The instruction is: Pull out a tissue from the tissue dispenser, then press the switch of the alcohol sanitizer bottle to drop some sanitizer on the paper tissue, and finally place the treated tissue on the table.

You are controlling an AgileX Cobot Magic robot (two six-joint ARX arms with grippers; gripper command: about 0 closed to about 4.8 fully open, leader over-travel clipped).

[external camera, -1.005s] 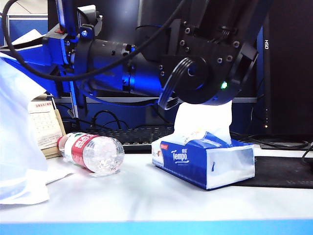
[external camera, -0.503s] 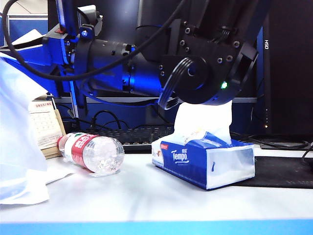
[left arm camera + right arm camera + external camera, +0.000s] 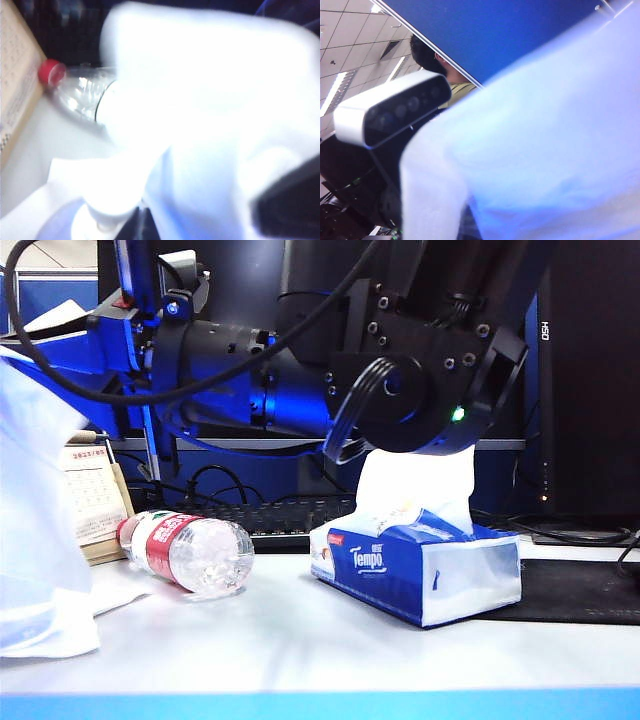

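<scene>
1. The tissue dispenser [image 3: 415,574], a blue and white pack, lies on the white tabletop [image 3: 300,640] right of the middle in the exterior view, its right end on a black mat [image 3: 575,590].
2. A white tissue [image 3: 415,485] stands upright out of the top of the pack, and its upper edge runs up behind the black arm housing hanging right above it.
3. The right gripper itself cannot be made out in any view; it is nearly closed. In the right wrist view, white sheet [image 3: 545,150] fills most of the frame, but whether the gripper has hold of it cannot be told.
4. The left gripper is hidden too. The left wrist view is blurred and mostly covered by white material [image 3: 210,125], so its opening cannot be told.
5. A clear water bottle [image 3: 188,550] with a red label and red cap lies on its side on the tabletop, well left of the pack.
6. A small desk calendar [image 3: 92,495] stands behind the water bottle, and a keyboard [image 3: 270,515] lies further back.
7. A hanging white sheet fills the left edge of the exterior view.
</scene>
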